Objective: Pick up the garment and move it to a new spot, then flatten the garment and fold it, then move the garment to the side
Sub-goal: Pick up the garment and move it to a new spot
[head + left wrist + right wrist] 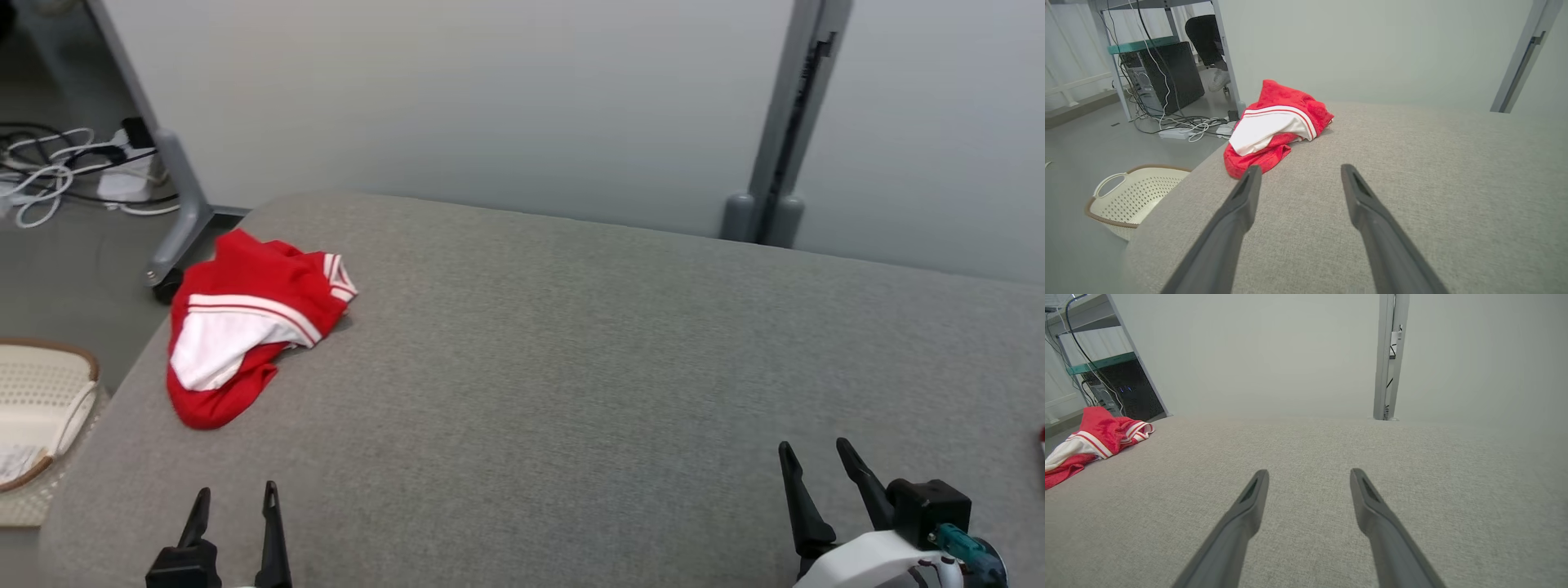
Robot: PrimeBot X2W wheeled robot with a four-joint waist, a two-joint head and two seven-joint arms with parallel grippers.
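Note:
A red garment (245, 318) with a white panel and white stripes lies crumpled at the far left corner of the grey padded table (571, 367). In the left wrist view the garment (1276, 122) sits just beyond the fingertips, slightly to the left. It also lies at the left edge of the right wrist view, garment (1094, 441). My left gripper (235, 492) stands open near the table's front left, nothing between its fingers. My right gripper (814, 447) is open at the front right, far from the garment.
A cream perforated laundry basket (41, 408) stands on the floor left of the table. Cables and a power strip (73, 175) lie on the floor by a grey desk leg (175, 204). A grey post (784, 122) rises behind the table.

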